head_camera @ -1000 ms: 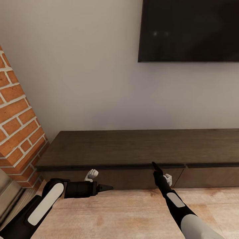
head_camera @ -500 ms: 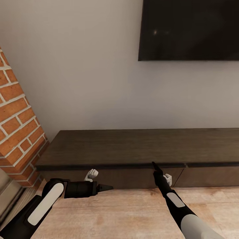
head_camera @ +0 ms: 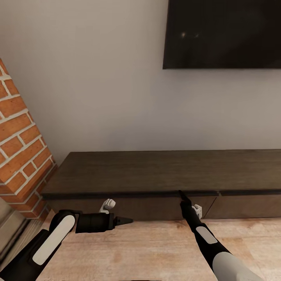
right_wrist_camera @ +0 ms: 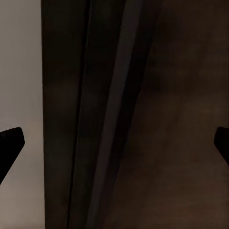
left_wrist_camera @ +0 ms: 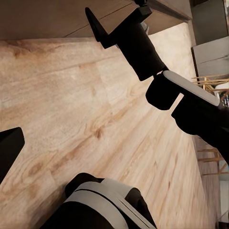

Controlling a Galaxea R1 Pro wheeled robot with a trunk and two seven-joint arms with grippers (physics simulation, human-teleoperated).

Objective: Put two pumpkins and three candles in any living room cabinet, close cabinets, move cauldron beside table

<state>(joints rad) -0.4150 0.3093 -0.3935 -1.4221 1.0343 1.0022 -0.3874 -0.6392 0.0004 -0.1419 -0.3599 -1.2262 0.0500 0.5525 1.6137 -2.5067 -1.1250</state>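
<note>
One long, low, dark brown cabinet (head_camera: 164,171) stands against the wall under one black screen (head_camera: 222,34), its drawer fronts shut. The right gripper (head_camera: 182,194), jaws spread wide and empty, points at its top front edge. The left gripper (head_camera: 127,220) hangs over the wood floor (head_camera: 156,249); I cannot tell its jaw state.

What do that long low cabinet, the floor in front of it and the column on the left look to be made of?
The cabinet looks like dark brown wood, matte, with faint grain along its top. The floor looks like pale wood planks with knots and streaks, though it may be laminate. The column looks like red brick with pale mortar joints.
</note>
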